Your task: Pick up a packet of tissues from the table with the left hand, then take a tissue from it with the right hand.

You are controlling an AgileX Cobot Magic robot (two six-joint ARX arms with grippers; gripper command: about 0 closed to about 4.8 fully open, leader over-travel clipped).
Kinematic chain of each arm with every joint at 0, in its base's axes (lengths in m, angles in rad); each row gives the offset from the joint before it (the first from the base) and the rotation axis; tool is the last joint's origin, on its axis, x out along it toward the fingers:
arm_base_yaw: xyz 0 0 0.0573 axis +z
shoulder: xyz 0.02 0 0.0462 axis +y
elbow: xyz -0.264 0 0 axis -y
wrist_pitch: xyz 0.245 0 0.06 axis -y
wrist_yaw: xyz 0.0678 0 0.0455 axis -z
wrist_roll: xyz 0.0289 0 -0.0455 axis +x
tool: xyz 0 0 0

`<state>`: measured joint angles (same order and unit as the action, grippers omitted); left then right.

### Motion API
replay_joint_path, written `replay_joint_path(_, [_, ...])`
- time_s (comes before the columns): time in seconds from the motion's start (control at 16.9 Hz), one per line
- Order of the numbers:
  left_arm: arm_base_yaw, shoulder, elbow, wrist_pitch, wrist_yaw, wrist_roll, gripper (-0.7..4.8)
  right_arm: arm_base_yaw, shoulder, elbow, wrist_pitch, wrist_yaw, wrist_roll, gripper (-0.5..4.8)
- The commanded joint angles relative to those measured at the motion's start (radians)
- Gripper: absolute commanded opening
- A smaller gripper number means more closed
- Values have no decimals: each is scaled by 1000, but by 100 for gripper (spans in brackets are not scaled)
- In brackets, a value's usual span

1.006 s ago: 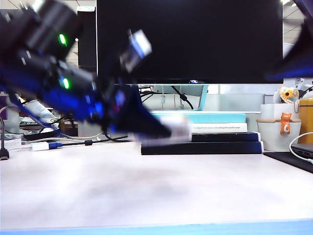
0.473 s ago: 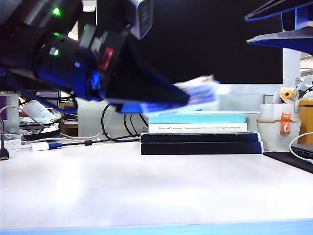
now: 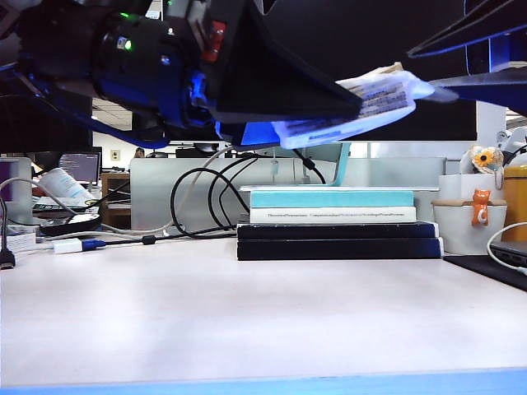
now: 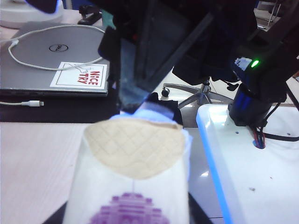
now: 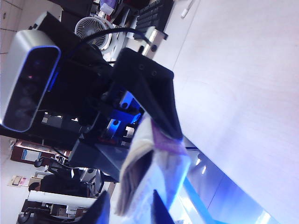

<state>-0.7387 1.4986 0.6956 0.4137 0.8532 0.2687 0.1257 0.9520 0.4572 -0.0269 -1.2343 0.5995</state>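
High above the table (image 3: 247, 313), the left gripper (image 3: 329, 103) clamps the packet of tissues (image 3: 362, 107); the right gripper (image 3: 461, 58), jaws partly parted, closes on its exposed tissue (image 4: 135, 147). A pinch catching the wrapper could tug the soft pack loose.

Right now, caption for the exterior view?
Left end effector holds tissue packet above table; right end effector at its tip.

The packet of tissues (image 3: 362, 105) is a soft white wrapped pack with a purple patch and small printed text on its side. It hangs tilted high above the worktop (image 3: 263, 317). At its open end a cream tissue (image 4: 136, 147) with a quilted pattern shows.
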Motion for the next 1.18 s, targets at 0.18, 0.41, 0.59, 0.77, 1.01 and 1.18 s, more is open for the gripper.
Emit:
replay_joint_path(0.18, [-2,-1,2,10,-2,-5,274,1,2,6,35,-24,3,117])
replay_joint_path(0.41, [-26,0,2,43,-30,-3,274,33,47,6,79,-29,8,117])
replay_joint_path(0.59, [-37,12,3,49,-45,-6,274,102,86,6,138,-20,34,117])
replay_joint_path(0.77, [-39,16,3,44,-46,-15,274,138,106,6,167,16,39,19])
replay_joint_path(1.01, [-38,15,3,43,-46,-16,274,135,105,6,233,104,3,-2])
replay_joint_path(1.18, [-7,-8,3,11,-104,-15,272,131,105,5,235,199,-56,-3])
